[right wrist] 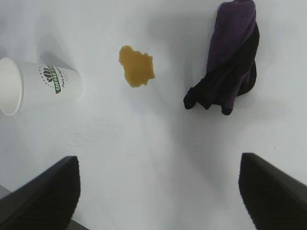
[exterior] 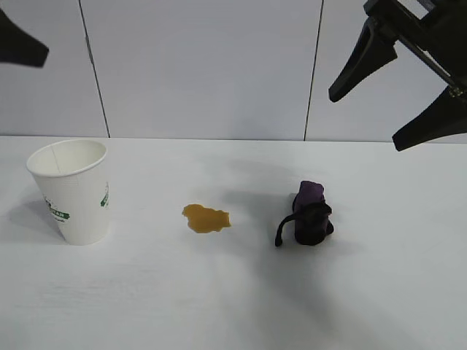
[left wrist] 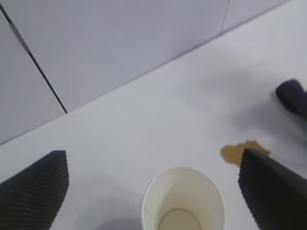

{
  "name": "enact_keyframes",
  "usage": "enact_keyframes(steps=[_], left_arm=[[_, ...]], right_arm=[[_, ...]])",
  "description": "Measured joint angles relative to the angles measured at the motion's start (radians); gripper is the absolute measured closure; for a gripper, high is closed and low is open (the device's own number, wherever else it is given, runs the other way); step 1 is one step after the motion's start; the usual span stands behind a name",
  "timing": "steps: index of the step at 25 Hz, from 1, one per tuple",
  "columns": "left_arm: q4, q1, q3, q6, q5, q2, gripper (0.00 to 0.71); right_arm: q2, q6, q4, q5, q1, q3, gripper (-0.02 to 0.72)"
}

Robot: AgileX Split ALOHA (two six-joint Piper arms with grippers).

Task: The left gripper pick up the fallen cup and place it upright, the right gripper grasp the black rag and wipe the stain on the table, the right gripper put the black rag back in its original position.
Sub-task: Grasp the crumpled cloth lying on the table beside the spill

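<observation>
In the exterior view, you had the cup (exterior: 72,191) standing upright on the white desk (exterior: 233,306), mouth up, at the left side. The stain (exterior: 206,218) lay unwiped near the middle, and the black rag (exterior: 309,215) sat bunched to its right, apart from it. Only a black tip of the left gripper (exterior: 20,42) showed at the top left corner, well above the cup. The right gripper (exterior: 398,98) hung high at the upper right, jaws spread and empty.

In the left wrist view, your left gripper (left wrist: 158,191) had its jaws wide apart, holding nothing, with the open cup (left wrist: 182,201) below between them and the stain (left wrist: 237,152) beyond.

In the right wrist view, your right gripper (right wrist: 158,191) had its jaws open over the bare desk, with the rag (right wrist: 230,62), stain (right wrist: 137,66) and cup (right wrist: 43,86) all farther off.

Judging from this, the cup step looked finished; grasping the rag, wiping and returning it were left.
</observation>
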State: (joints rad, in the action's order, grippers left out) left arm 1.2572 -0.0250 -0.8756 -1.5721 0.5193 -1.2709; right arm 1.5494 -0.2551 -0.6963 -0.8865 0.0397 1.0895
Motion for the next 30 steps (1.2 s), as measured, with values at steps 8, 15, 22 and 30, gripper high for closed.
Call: enact_keyframes(steps=[8,15,22,30], left_arm=[[-0.004,0.0,0.002,0.211,0.067,0.356,0.016],[-0.025,0.0,0.002,0.296,0.244,0.644,0.016],[-0.228,0.0,0.002,0.364,0.5,0.857,0.016],[-0.751,0.0,0.002,0.764,0.506,1.07,0.016]], right_arm=[[0.0,0.0,0.0,0.0,0.0,0.0,0.081],[0.0,0.0,0.0,0.0,0.0,0.0,0.081],[0.0,0.0,0.0,0.0,0.0,0.0,0.081],[0.0,0.0,0.0,0.007,0.0,0.0,0.081]])
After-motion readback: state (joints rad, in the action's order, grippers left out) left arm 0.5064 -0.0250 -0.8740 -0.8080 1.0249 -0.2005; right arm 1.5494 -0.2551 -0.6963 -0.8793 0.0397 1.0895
